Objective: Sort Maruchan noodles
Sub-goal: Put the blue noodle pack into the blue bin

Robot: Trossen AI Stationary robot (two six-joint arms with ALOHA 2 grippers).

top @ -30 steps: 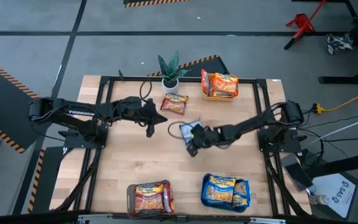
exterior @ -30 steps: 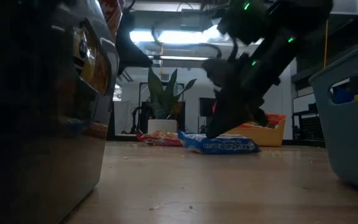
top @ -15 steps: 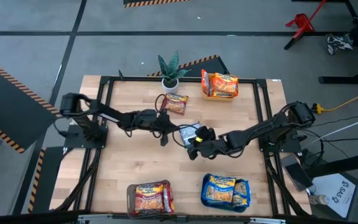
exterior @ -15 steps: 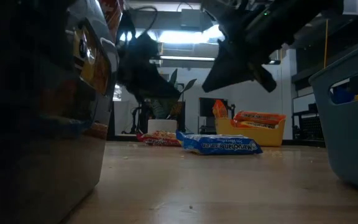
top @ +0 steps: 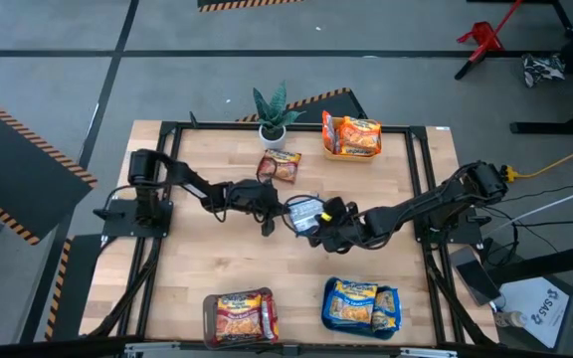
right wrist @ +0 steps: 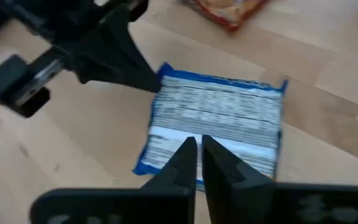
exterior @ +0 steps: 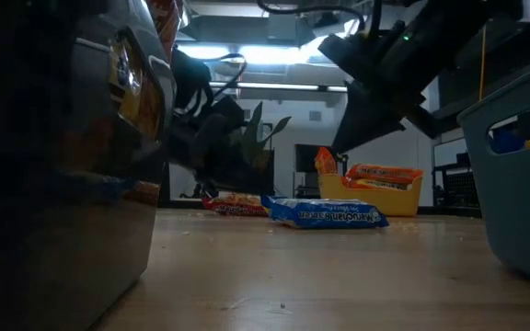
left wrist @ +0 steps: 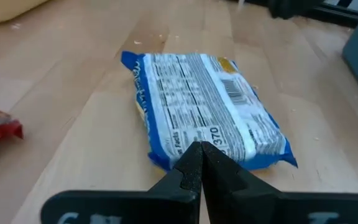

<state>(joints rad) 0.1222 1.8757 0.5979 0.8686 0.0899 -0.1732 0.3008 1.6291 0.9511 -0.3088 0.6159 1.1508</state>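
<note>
A blue packet point(top: 304, 210) lies flat near the middle of the table point(top: 217, 259), label side down: a white panel of small print and a barcode faces up, framed by a blue border with crimped ends point(left wrist: 207, 112). From table height it shows as a low blue slab point(exterior: 325, 213) with white lettering along its edge. A red packet point(top: 281, 166) lies just beyond it, near the potted plant point(top: 272, 114); its shiny wrapper shows at the edge of both wrist views point(right wrist: 229, 11).

The left gripper point(top: 270, 211) hangs just beside the blue packet's left end, fingers pressed together and holding nothing point(left wrist: 197, 171). The right gripper point(top: 318, 231) hovers over the packet's near edge, its fingers almost touching with only a thin slit between them point(right wrist: 197, 163), also holding nothing.

More noodles are already sorted: orange packets stand in a yellow tray point(top: 351, 139) at the far edge, red ones fill a brown tray point(top: 239, 318) at the near edge, and blue ones sit in a teal tray point(top: 362, 306) beside it.

The table is pale wood planks, dotted with a few crumbs, inside a black frame. Around it the floor is grey with orange-and-black hazard tape point(top: 3, 109). A red stand point(top: 482, 40) is at the far right, and a yellow cable point(top: 545, 164) trails off on the right. Across the room, ceiling lights point(exterior: 265, 55) glow behind the arms.
</note>
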